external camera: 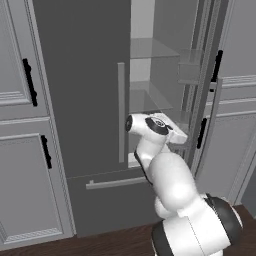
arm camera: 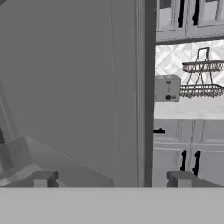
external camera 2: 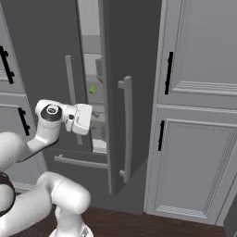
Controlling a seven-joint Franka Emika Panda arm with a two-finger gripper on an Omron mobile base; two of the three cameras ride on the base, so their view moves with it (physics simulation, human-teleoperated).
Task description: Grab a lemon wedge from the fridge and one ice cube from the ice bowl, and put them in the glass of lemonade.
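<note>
Fridge [external camera 2: 46, 51] right door ajar, left door shut; gripper [arm camera: 109, 179] spread wide, pinching nothing, level with the gap at the open door's inner edge. Lemon wedge [external camera 2: 93, 89] on a shelf inside, above and deeper than the fingers, small and pointed — reach up and inward next, probably

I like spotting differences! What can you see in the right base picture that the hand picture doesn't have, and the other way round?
The right base view alone has a tiny yellow-green lemon wedge on a fridge shelf, beside something orange, and the door's long handle. The hand view alone has a toaster and a wire rack on a far counter, past the door's edge. Both show the fridge, its right door open, and the open gripper.
</note>
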